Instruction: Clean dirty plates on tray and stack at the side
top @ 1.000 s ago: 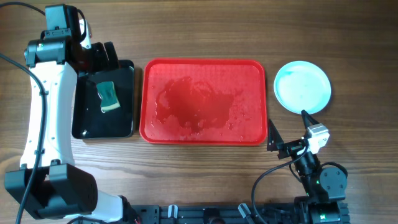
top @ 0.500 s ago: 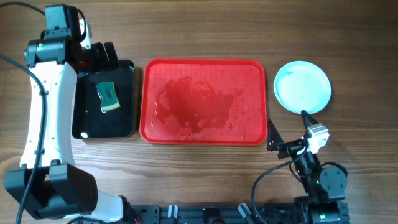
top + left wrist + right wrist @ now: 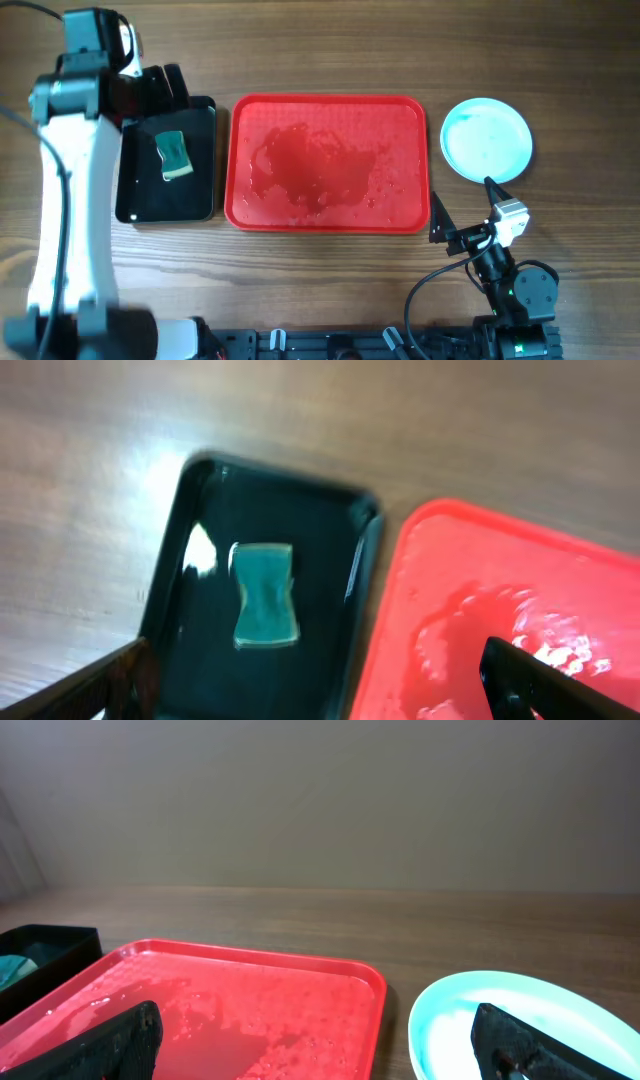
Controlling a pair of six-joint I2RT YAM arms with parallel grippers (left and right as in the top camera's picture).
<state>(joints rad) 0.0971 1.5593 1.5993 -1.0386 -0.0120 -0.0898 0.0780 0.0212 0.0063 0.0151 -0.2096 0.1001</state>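
The red tray (image 3: pixel 330 165) lies mid-table, wet, with no plate on it. It also shows in the left wrist view (image 3: pixel 470 610) and the right wrist view (image 3: pixel 240 1000). A pale aqua plate (image 3: pixel 486 139) rests on the wood right of the tray, with no green streak showing. I cannot tell if other plates lie under it. It shows in the right wrist view (image 3: pixel 450 1020) too. My left gripper (image 3: pixel 165 88) is open and empty over the far end of the black tray (image 3: pixel 200 190). My right gripper (image 3: pixel 465 205) is open and empty, near the tray's front right corner.
The black tray (image 3: pixel 310 530) left of the red tray holds a green sponge (image 3: pixel 174 155), also seen in the left wrist view (image 3: pixel 265 595). The right arm's base and cables (image 3: pixel 515 295) sit at the front right edge.
The left arm has shifted slightly left and looks blurred in motion. The right arm, tray, plate and sponge have not moved.
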